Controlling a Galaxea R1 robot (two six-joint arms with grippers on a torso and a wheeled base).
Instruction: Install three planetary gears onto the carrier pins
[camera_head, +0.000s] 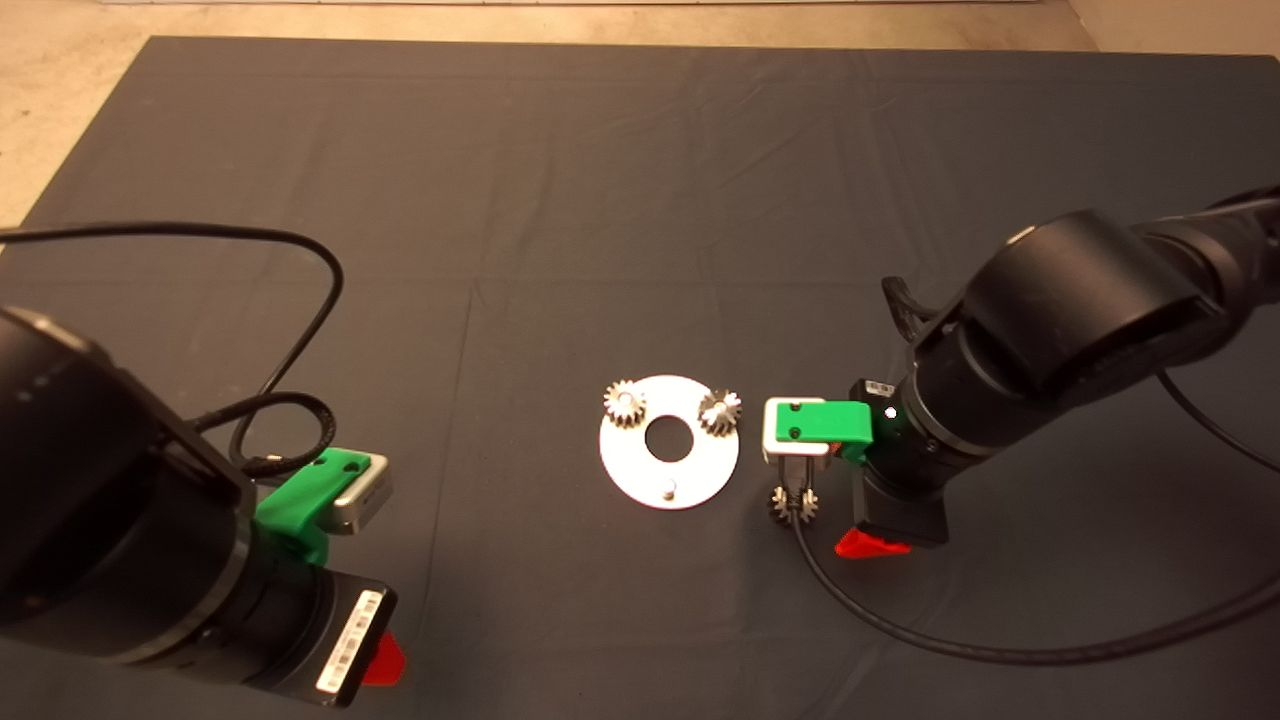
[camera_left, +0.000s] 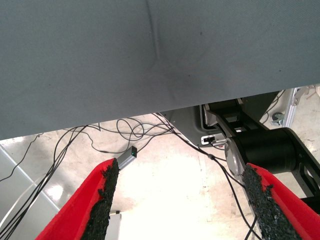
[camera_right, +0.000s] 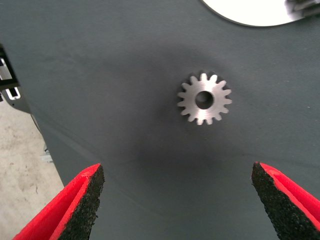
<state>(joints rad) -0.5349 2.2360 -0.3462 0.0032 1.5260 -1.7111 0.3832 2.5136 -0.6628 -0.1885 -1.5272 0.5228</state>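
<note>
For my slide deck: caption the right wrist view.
Open right gripper hovers above the last loose planetary gear lying flat on the dark mat.

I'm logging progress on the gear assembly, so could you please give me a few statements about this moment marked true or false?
1. Two gears sit on the white disc. True: one gear, another.
2. All three pins are covered. False: one pin is bare.
3. The third gear lies flat on the mat, off the disc. True.
4. The right tool is shut on that gear. False: it is open above it.
5. The left tool works at the disc. False: it waits at the mat's lower left, open.
</note>
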